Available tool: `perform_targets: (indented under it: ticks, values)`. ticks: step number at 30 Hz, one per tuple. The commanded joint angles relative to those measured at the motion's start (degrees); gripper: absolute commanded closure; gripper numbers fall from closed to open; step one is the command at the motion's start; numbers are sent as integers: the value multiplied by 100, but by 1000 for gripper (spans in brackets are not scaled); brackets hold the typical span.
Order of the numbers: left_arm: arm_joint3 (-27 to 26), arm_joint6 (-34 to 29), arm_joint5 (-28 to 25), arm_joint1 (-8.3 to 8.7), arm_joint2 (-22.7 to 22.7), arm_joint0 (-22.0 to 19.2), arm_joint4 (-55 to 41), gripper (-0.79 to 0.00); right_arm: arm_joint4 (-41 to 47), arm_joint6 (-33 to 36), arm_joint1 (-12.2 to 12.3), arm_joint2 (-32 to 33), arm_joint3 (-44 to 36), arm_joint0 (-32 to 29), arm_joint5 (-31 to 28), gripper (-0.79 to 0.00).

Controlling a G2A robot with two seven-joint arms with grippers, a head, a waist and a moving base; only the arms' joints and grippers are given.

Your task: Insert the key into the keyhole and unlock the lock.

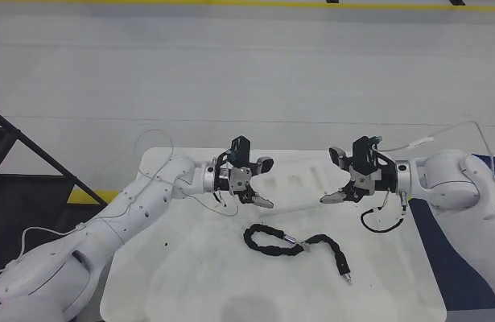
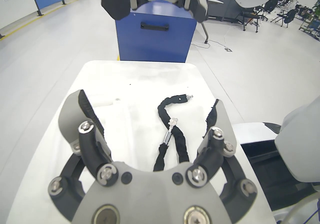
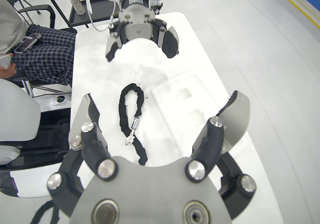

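Released and empty above table (image 1: 191, 274): left gripper (image 1: 265, 183) centre-left, right gripper (image 1: 334, 177) centre-right. Lower centre, lock (image 1: 263, 241) lying on table; key (image 2: 173, 122) at its silver barrel (image 2: 167, 136), possibly seated already. Pin barrel with one gripper, pinch key head squarely with other, turn without dragging lock.

The black chain lock (image 3: 121, 115) has a matt cloth sleeve, a glossy metal cylinder and small silver key (image 3: 129, 140), on a smooth white table (image 3: 187, 35).
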Motion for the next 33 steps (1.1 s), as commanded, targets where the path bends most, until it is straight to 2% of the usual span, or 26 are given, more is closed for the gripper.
perform_targets:
  ticks: [1,6,12,33]
  values:
    - [-79,-50,0,198,26,-184,-209,-785,-96,-83,-82,-252,207,376,7,-785]
    - [-203,-8,0,542,89,-531,-692,-785,-146,-46,-216,-764,666,1192,7,-785]
    - [-391,315,0,802,210,-638,-750,-785,-1,-89,-291,-1234,1041,1832,7,-785]
    - [-391,315,0,802,210,-638,-750,-785,11,-103,-291,-1254,1053,1849,7,-785]
